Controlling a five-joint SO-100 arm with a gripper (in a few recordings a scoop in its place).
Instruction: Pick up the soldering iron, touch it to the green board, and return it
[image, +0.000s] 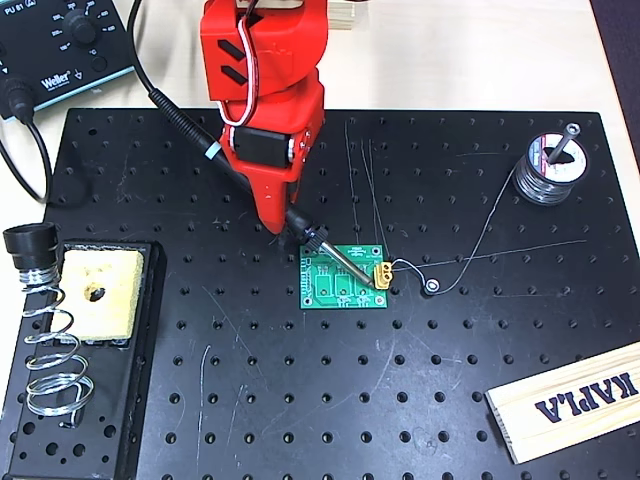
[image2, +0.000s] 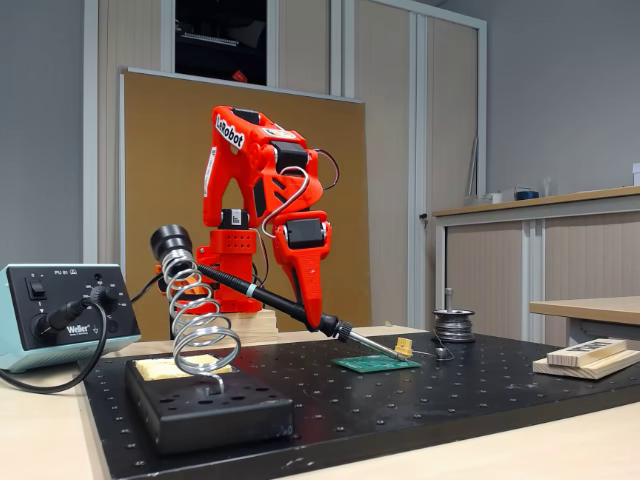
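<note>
The red plastic hand (image: 283, 222) is pinching the soldering iron (image: 245, 180), gripping the slim black wand low on its shaft, just above the collar. In the overhead view the wand runs diagonally from upper left to lower right, its pale blue ring showing beside the arm, and its thin silver tip comes down on the right part of the green board (image: 345, 278), close to the yellow connector (image: 382, 273). From the side, the fixed view shows the iron (image2: 262, 293) sloping down to the board (image2: 376, 364), which lies flat.

The board is a small square with white print. It rests on a large black perforated plate (image: 300, 400), matte and scratched, with regular rows of holes. A thin wire curls from the connector toward a spool of solder (image: 547, 170) at the far right. On the near left sits a black stand with a yellow sponge (image: 103, 290) and a shiny spiral wire holder (image: 48, 345). A pale wooden block (image: 570, 400) lies at the near right. The plate sits on a light worktop (image: 480, 60), with a teal soldering station (image: 60, 45) at the far left. Behind the arm, the room has a brown panel (image2: 150, 150) and grey walls.
</note>
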